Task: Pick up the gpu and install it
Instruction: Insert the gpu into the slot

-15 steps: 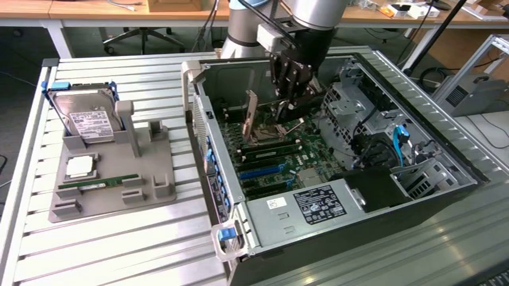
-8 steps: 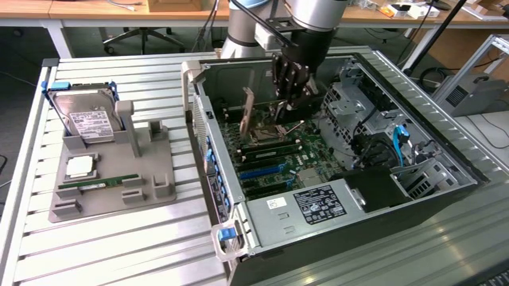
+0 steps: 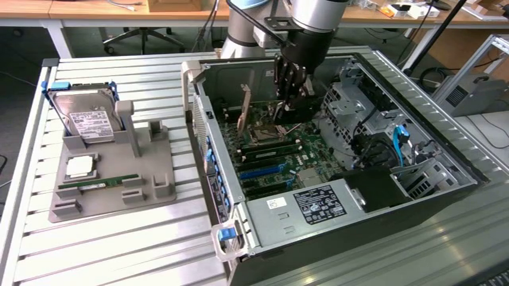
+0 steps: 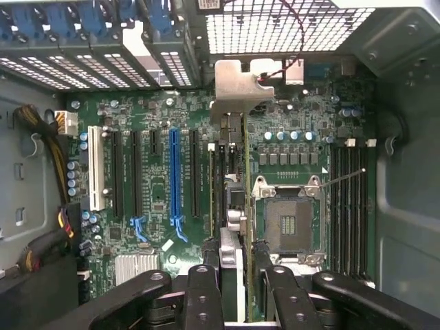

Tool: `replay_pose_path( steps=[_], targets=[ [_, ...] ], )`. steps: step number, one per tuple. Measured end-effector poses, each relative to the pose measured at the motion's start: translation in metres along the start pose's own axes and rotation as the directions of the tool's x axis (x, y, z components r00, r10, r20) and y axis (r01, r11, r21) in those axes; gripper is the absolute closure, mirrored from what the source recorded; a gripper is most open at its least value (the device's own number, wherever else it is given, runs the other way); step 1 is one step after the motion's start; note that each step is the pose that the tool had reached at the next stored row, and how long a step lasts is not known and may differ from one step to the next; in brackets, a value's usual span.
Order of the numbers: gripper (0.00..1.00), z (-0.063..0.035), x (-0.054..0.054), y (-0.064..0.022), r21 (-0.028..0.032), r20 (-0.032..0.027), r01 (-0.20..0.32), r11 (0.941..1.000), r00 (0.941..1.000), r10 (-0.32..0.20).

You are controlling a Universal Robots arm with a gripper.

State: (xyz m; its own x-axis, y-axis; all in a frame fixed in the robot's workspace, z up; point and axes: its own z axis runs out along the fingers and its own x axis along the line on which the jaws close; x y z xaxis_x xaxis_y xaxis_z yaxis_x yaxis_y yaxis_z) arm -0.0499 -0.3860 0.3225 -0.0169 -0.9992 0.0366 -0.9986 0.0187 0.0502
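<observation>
Silvery metal marks the bracket end of the gpu, a thin dark card seen edge-on in the wrist view, running down between the gripper's two inner fingers. The jaws are clenched on the card's upper edge, so the pick-up part of the task looks done. In the exterior view the gripper is lowered inside the open computer case, with the card held upright beneath it, above the motherboard and near the CPU socket.

From the wrist view the card stands over the board between the black expansion slots and the CPU socket, its bracket pointing toward the perforated rear wall of the case. Whether its connector edge is already seated in a slot or only lined up above one, I cannot tell; the card hides its own lower edge. I judge the install step to be under way but not shown as finished, since the jaws are not released.

Out on the table, the grey holder carries the hard drive and the green memory stick, well apart from the gripper.
</observation>
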Motion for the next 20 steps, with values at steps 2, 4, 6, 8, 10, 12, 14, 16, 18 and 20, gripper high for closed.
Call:
replay_pose_path(
  steps=[2, 4, 6, 8, 10, 12, 14, 16, 18, 20],
  targets=[
    [0.70, 0.0001, 0.0000, 0.0000, 0.0000, 0.0002, 0.000, 1.0000, 1.0000, 0.000],
    [0.70, 0.0001, 0.0000, 0.0000, 0.0000, 0.0003, 0.000, 1.0000, 1.0000, 0.000],
    [0.70, 0.0001, 0.0000, -0.0001, 0.0009, 0.0003, 0.000, 1.0000, 1.0000, 0.000],
    [0.70, 0.0003, 0.0000, 0.0000, 0.0231, 0.0006, -0.001, 0.9997, 1.0000, 0.001],
    [0.70, 0.0006, 0.0000, -0.0001, 0.0462, 0.0009, -0.002, 0.9989, 1.0000, 0.002],
    [0.70, 0.0005, 0.0000, 0.0000, 0.0462, 0.0021, -0.002, 0.9989, 1.0000, 0.002],
    [0.70, 0.0006, 0.0004, 0.0000, 0.0454, 0.0430, -0.002, 0.9990, 0.9991, 0.000],
    [0.70, 0.0006, 0.0005, 0.0000, 0.0451, 0.0686, -0.001, 0.9990, 0.9976, -0.002],
    [0.70, 0.0007, 0.0005, 0.0000, 0.0450, 0.0689, -0.001, 0.9990, 0.9976, -0.002],
    [0.70, 0.0006, 0.0005, 0.0000, 0.0450, 0.0689, -0.001, 0.9990, 0.9976, -0.002]
  ],
)
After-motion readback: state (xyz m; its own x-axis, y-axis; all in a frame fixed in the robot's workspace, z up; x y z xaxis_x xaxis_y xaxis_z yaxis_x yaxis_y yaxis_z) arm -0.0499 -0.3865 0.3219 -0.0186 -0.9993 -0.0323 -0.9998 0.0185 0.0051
